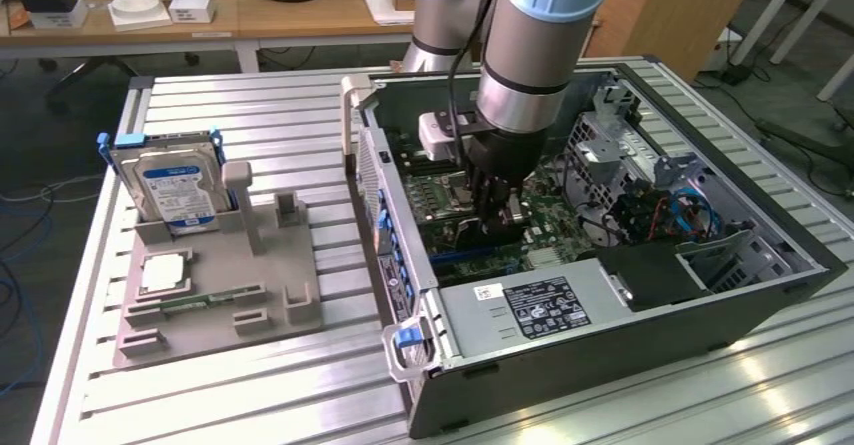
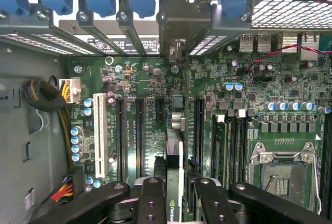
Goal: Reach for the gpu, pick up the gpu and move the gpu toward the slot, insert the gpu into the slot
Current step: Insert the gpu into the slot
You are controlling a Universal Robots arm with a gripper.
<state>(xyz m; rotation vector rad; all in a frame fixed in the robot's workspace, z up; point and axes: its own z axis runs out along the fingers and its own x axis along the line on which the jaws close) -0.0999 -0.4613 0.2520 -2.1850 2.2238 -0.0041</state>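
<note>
GPU (image 1: pixel 491 217), a thin dark circuit card, is clamped edge-on between the narrowed black fingers of the gripper (image 1: pixel 497 227), held upright, apparently so its lower edge can meet a slot. Exterior view: the gripper reaches into the open dark computer case (image 1: pixel 747 305); a grey power supply (image 1: pixel 527 310) sits just beside it. Wrist view: the card (image 2: pixel 174 182) hangs directly below the gripper (image 2: pixel 175 198), over the green motherboard's (image 2: pixel 228 79) black expansion slots (image 2: pixel 139 136); a white slot (image 2: pixel 98 133) and bundled cables (image 2: pixel 44 97) lie off to one side.
</note>
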